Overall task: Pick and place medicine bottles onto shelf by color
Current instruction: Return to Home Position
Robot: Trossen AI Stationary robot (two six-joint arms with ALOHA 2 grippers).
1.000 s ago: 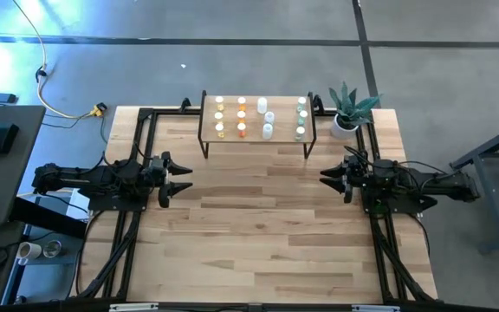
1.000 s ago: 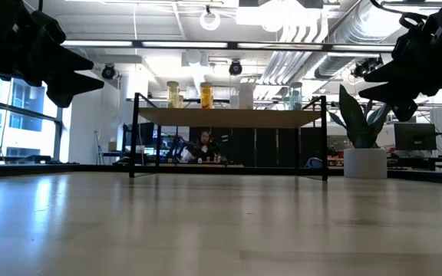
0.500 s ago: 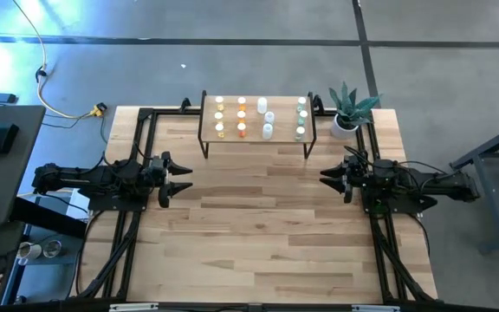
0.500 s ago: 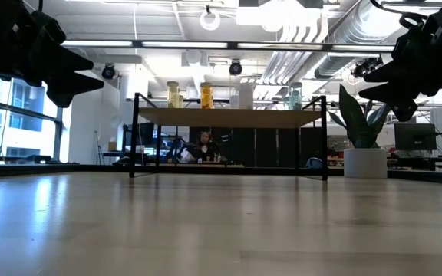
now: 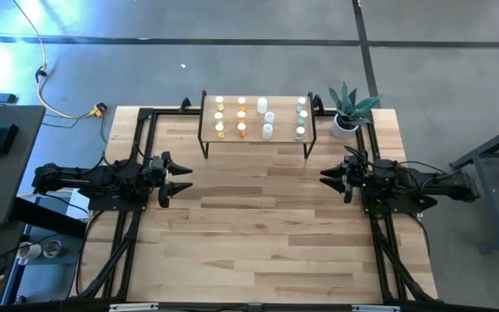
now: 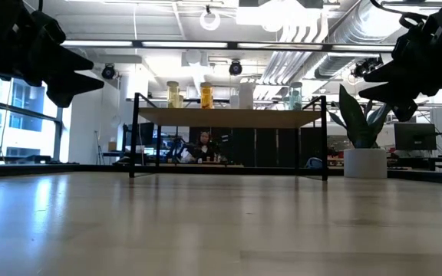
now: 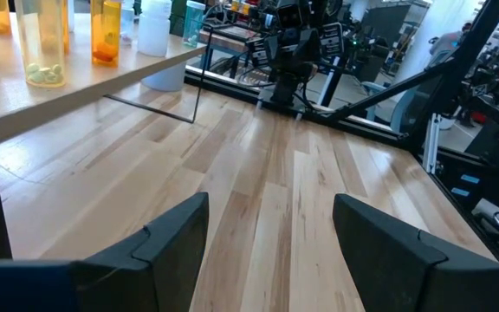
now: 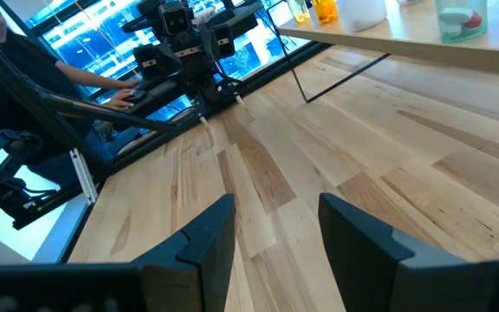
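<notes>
- Shelf of light wood on thin black metal legs (image 5: 284, 117) stands at the far edge of the pale wooden worktop (image 5: 258, 225), just beside a potted green plant (image 5: 346, 111).
- Small cylindrical medicine bottles stand on the shelf in four columns by colour: yellow (image 5: 220, 115), orange (image 5: 242, 114), white (image 5: 268, 131) and clear greenish (image 5: 301, 116).
- Dark two-finger left end effector (image 5: 183, 176) hovers over the worktop's left side, released, fingers spread, holding nothing.
- Matching right end effector (image 5: 326, 177) hovers over the right side, likewise released and empty, facing the other, well apart.
</notes>
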